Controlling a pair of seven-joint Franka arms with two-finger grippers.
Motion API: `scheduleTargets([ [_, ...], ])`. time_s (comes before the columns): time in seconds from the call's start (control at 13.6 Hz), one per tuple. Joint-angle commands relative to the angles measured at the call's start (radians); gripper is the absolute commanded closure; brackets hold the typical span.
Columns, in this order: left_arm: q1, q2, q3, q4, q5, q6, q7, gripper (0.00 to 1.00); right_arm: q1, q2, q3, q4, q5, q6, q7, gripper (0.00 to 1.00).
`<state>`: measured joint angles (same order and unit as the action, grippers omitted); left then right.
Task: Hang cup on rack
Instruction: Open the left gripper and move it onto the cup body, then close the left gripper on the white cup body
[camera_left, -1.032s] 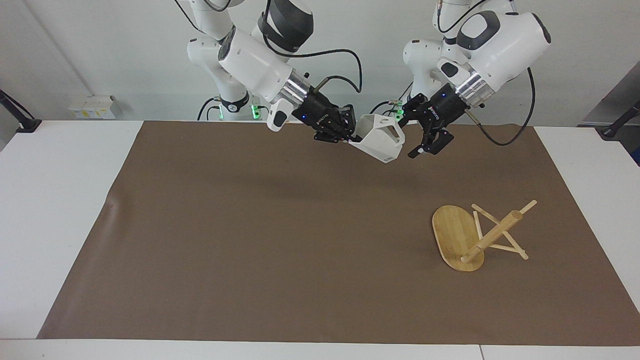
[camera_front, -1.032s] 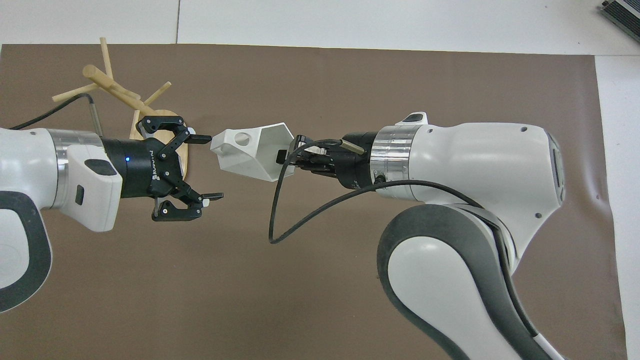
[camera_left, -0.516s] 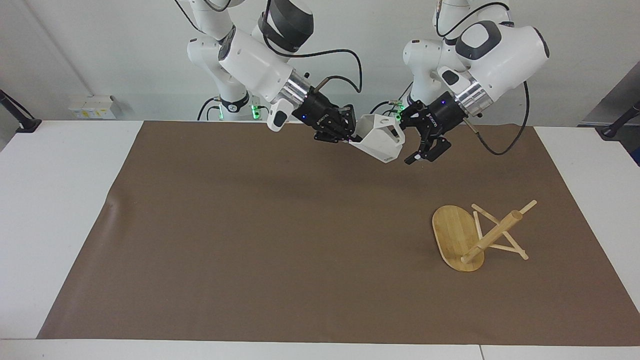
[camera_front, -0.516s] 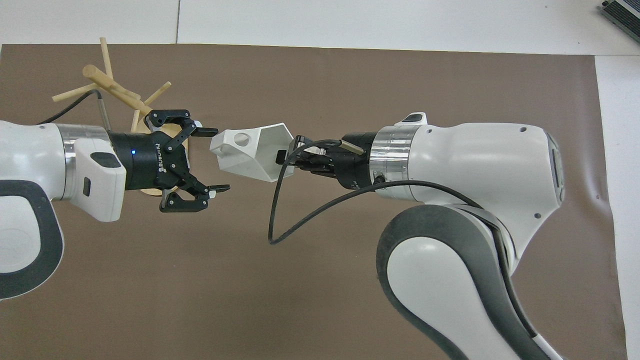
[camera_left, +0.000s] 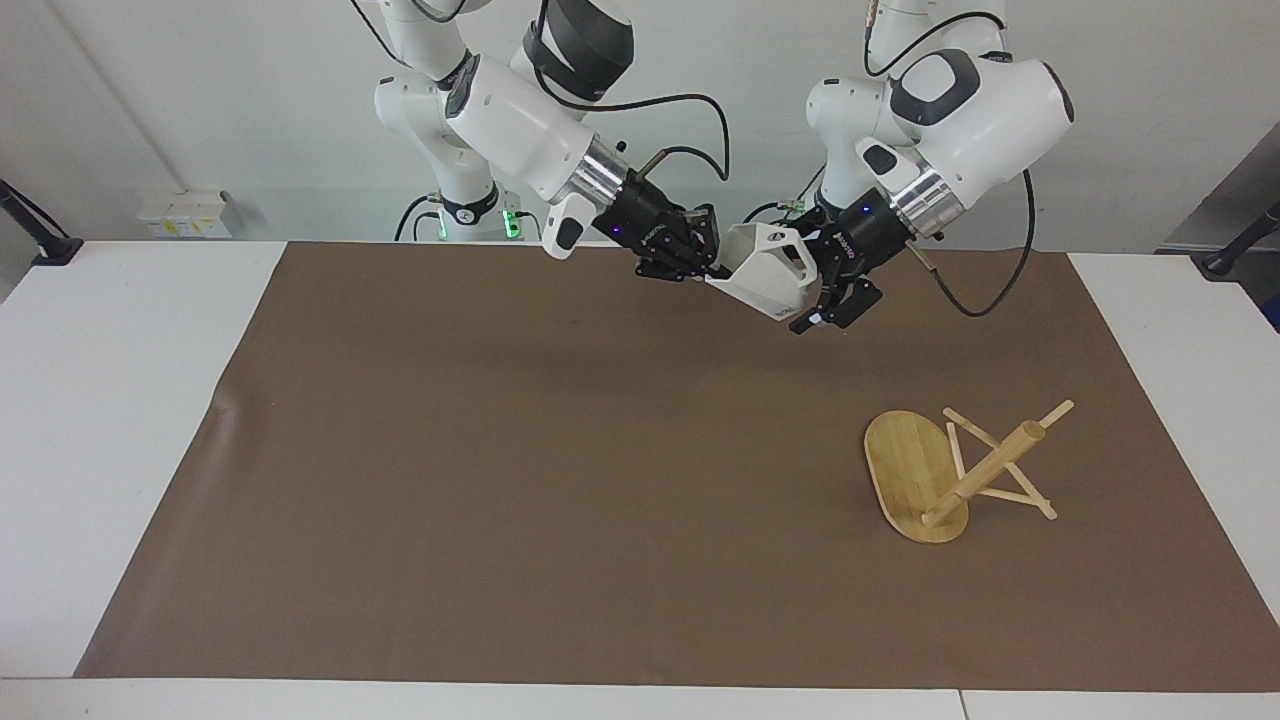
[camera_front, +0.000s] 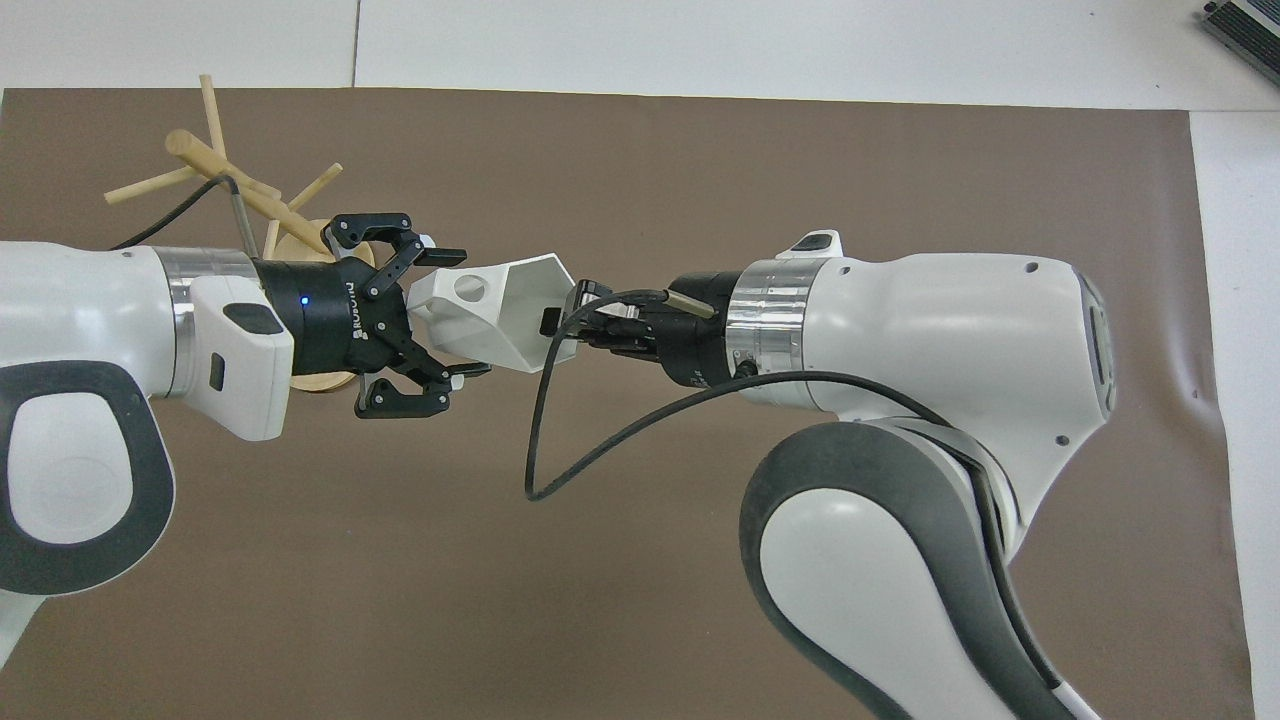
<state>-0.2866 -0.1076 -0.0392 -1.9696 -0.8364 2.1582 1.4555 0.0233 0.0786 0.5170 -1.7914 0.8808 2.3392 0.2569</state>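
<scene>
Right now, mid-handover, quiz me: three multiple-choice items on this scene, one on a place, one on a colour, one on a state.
1. Where is the cup?
A. Standing on the brown mat
B. In the air between the two grippers
C. Hung on a peg

2. What colour is the cup?
A. White
B. Blue
C. Red

3. How does the rack lie?
A. Upright on its base
B. Tipped on its side on the mat
C. Lifted by a gripper

Answers:
1 B: the right gripper is shut on its rim and the open left gripper straddles its other end, above the mat.
2 A: its faceted sides are plain white.
3 A: the base lies flat on the mat and the post stands up with its pegs in the air.
</scene>
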Motion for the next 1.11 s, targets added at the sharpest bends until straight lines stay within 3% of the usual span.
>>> scheduleTargets([
  [0.0,-0.025,0.011,-0.002,0.014,-0.029,0.025,0.019,0.00,-0.006,-0.016,0.028,-0.017,0.018,0.017,-0.002,1.00],
  [0.15,-0.029,0.011,-0.004,0.014,-0.039,0.025,0.016,0.01,-0.006,-0.014,0.028,-0.017,0.017,0.017,-0.004,1.00],
  [0.22,-0.029,0.011,-0.007,0.014,-0.053,0.026,0.016,0.05,-0.006,-0.014,0.028,-0.017,0.017,0.017,-0.004,1.00],
  [0.29,-0.029,0.011,-0.011,0.014,-0.055,0.026,0.017,0.17,-0.006,-0.014,0.028,-0.017,0.017,0.017,-0.004,1.00],
  [0.37,-0.029,0.008,-0.013,0.014,-0.059,0.023,0.008,0.52,-0.006,-0.014,0.028,-0.017,0.017,0.017,-0.004,1.00],
  [0.52,-0.028,0.008,-0.013,0.014,-0.061,0.022,-0.006,1.00,-0.006,-0.014,0.028,-0.017,0.017,0.017,-0.004,1.00],
  [1.03,-0.028,0.000,-0.011,0.014,-0.059,0.017,-0.055,1.00,-0.008,-0.014,0.028,-0.017,0.017,-0.003,0.022,1.00],
])
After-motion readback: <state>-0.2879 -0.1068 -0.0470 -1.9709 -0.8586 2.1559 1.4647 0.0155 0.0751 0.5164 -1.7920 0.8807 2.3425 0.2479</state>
